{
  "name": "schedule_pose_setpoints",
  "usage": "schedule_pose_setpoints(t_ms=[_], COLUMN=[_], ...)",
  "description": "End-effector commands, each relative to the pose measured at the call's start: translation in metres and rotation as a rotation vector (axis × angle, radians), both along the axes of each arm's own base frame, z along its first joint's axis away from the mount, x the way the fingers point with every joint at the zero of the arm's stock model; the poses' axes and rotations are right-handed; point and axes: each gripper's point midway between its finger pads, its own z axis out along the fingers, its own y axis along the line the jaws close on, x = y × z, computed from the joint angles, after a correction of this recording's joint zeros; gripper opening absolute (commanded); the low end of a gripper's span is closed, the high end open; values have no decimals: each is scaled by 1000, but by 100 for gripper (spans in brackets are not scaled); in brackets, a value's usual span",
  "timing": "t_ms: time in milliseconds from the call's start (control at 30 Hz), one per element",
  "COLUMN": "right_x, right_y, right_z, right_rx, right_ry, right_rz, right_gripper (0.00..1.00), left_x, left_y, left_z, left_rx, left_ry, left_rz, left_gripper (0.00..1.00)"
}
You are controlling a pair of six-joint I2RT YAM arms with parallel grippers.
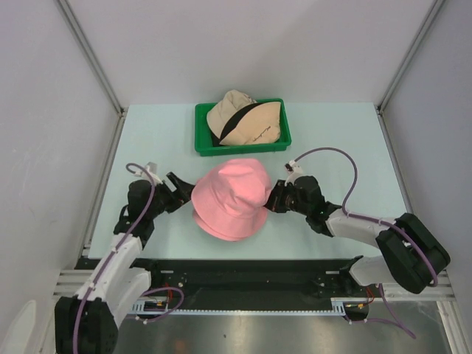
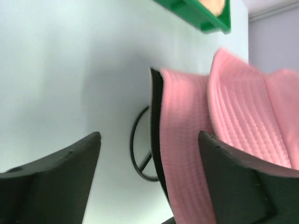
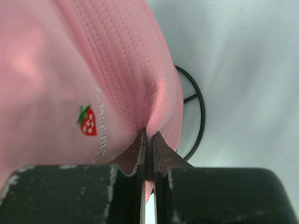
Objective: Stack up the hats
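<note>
A pink bucket hat (image 1: 230,198) with a strawberry mark (image 3: 86,120) sits mid-table over a black wire stand, whose base ring (image 3: 200,112) shows below the brim. My right gripper (image 1: 273,198) is shut on the hat's right brim (image 3: 156,112), pinching a fold of it. My left gripper (image 1: 179,193) is open at the hat's left side; the pink brim (image 2: 182,140) with a thin black edge (image 2: 156,107) hangs between its fingers, untouched. Beige hats (image 1: 247,127) and a strip of black fabric (image 1: 240,118) lie in the green tray.
The green tray (image 1: 203,140) stands at the back centre of the table, just beyond the pink hat; its corner shows in the left wrist view (image 2: 205,16). The stand's ring (image 2: 136,154) rests on the pale table. Grey walls close in both sides.
</note>
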Motion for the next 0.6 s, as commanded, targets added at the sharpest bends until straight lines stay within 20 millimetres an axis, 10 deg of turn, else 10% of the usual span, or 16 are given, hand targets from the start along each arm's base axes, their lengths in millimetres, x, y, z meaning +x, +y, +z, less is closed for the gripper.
schedule_pose_setpoints(t_ms=[0, 333, 567], right_x=[-12, -11, -14], right_y=[-16, -20, -14], right_z=[-13, 5, 3], right_rx=[-88, -91, -104], right_ry=[41, -7, -7], right_rz=[-51, -72, -52], right_gripper=[0, 0, 0], left_x=[-8, -27, -24], left_y=[49, 52, 24], left_z=[3, 22, 79], left_rx=[183, 128, -14], left_ry=[37, 12, -172], left_rz=[185, 214, 98], left_gripper=[99, 91, 79])
